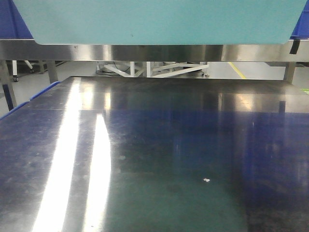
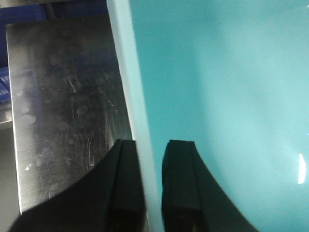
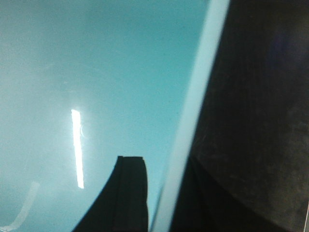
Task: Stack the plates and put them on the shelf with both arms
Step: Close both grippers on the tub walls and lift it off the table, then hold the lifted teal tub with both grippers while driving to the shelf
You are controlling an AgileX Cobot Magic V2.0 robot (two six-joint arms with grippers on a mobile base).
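So the teal plate (image 1: 159, 21) hangs at 12 o'clock above the table (image 1: 159, 159), right by the shelf rail (image 1: 145, 50). Left jaws and right jaws each pinch an opposite rim, probably so it goes in level.

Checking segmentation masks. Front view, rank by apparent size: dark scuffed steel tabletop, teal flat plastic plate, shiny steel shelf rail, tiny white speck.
1. dark scuffed steel tabletop
2. teal flat plastic plate, cropped at the top edge, so only its visible part counts
3. shiny steel shelf rail
4. tiny white speck
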